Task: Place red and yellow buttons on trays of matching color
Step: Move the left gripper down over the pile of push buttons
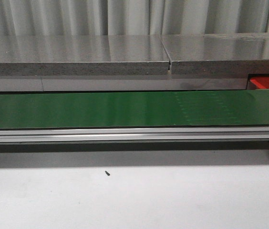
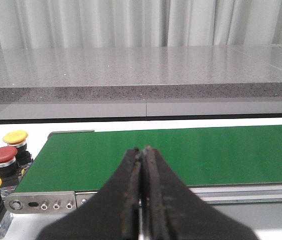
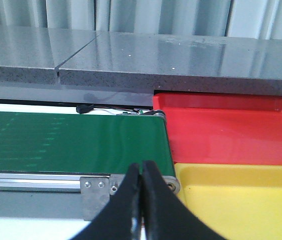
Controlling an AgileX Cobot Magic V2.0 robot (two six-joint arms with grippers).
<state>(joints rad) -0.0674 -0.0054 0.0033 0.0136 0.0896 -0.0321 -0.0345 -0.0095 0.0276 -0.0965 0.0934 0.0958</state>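
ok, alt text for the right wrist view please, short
The right gripper, fingers closed on nothing, points at the end of a green conveyor belt. Past that end sit a red tray and a yellow tray, both empty, with a grey stone-look ledge behind.

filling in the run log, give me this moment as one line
left pincer shut, empty | right pincer shut, empty | green belt bare | buttons beside belt end, unpicked | red tray, yellow tray hold no buttons in view

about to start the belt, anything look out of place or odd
One small thing: a tiny dark speck, perhaps a screw, lies loose on the white table in front of the green belt. The red tray and yellow tray sit squarely at the belt's end.
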